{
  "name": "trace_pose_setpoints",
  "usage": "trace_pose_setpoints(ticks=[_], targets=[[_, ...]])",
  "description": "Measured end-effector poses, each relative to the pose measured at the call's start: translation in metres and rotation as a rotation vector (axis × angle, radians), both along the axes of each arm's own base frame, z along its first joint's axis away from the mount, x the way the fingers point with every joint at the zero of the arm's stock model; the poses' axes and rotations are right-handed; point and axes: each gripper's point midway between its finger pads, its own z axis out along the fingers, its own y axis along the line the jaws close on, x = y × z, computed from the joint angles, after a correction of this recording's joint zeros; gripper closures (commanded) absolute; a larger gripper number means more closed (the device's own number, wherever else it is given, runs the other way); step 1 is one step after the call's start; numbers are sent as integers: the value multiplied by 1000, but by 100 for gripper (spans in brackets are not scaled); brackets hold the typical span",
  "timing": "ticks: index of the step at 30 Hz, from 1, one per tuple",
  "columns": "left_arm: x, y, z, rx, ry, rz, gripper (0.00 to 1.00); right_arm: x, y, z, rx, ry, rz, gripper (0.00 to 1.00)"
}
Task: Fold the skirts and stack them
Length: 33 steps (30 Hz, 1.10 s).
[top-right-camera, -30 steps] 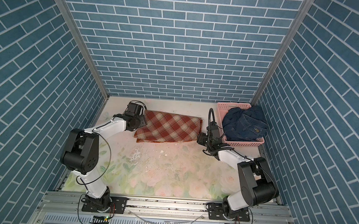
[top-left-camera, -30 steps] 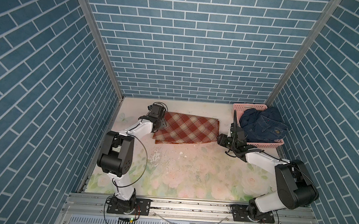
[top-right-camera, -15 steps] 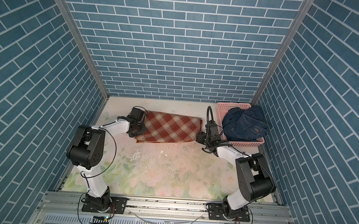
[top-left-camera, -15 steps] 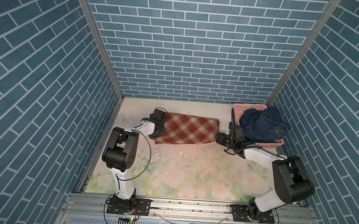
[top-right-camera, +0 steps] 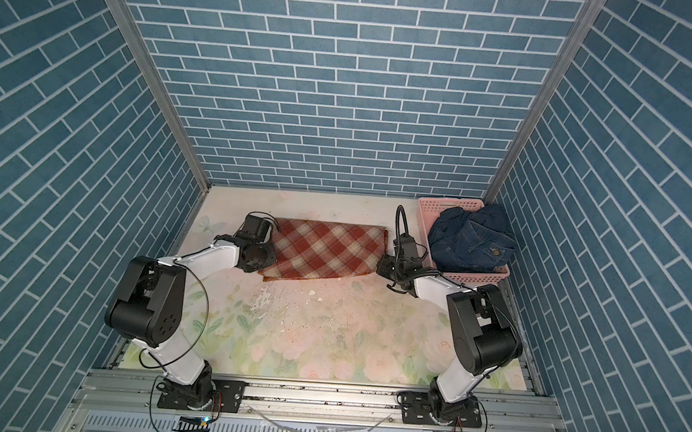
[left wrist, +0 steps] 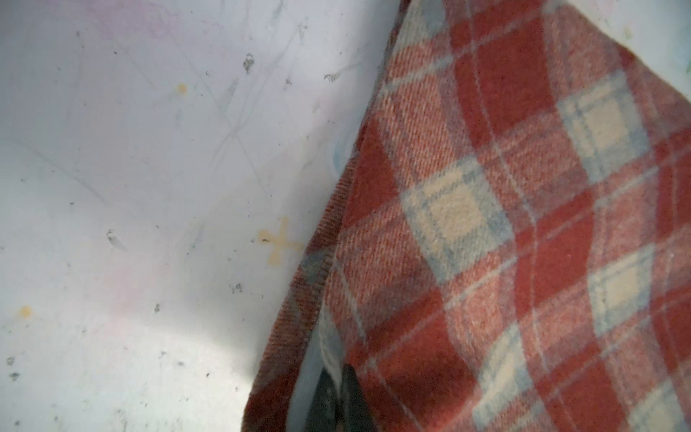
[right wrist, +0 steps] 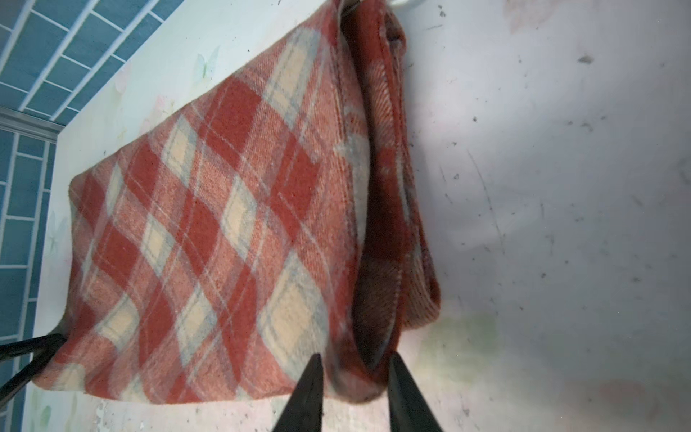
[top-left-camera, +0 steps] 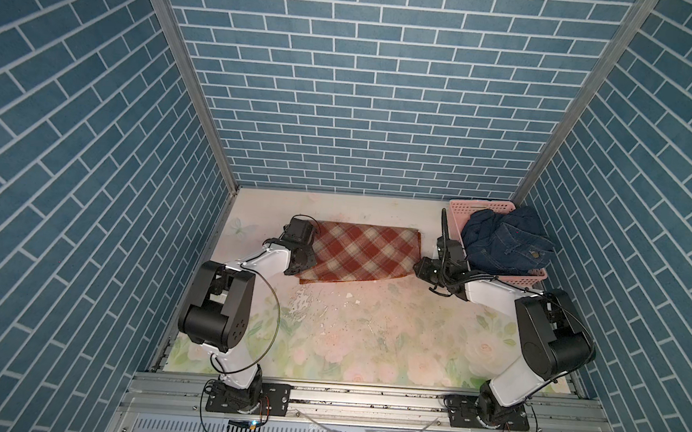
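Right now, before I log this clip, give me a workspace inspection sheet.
Surface: floral-print tabletop, scuffed, worn white patch.
Job's things: rust-red and cream plaid skirt folded flat; dark blue denim skirts heaped in pink perforated plastic basket, count unclear.
Clutter: small white flecks only.
Hands: left hand pinches the plaid skirt's left edge; right hand closing on its folded right corner.
Cables: black cable loops on both arms.
Surroundings: blue brick-pattern walls, metal front rail.
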Motion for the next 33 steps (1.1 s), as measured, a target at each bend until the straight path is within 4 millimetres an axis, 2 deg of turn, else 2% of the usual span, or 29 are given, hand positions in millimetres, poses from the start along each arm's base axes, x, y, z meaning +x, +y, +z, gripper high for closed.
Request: trace_pose_setpoints(ticks=[2, 5, 14, 20, 24, 27, 28, 32, 33], targets=[[-3, 1, -3, -2, 10, 6, 57, 1, 0, 0, 6, 1, -6, 92], [-8, 4, -6, 4, 24, 14, 49, 1, 0, 1, 10, -3, -6, 96], [-27, 29, -9, -55, 34, 122, 45, 3, 1, 1, 12, -8, -6, 98], [-31, 28, -19, -161, 35, 166, 46, 4, 1, 3, 14, -14, -6, 98], [-32, 20, -24, -233, 32, 181, 56, 4, 1, 3, 15, -16, -6, 99], [-28, 13, -25, -289, 17, 191, 82, 4, 1, 3, 15, -18, -7, 99], [-28, 12, -26, -299, 17, 194, 86, 4, 1, 3, 15, -18, -7, 100], [-25, 9, -24, -322, 7, 198, 100, 5, 1, 3, 12, -18, -9, 100], [-25, 9, -23, -320, 6, 194, 100, 4, 1, 3, 11, -17, -10, 100]])
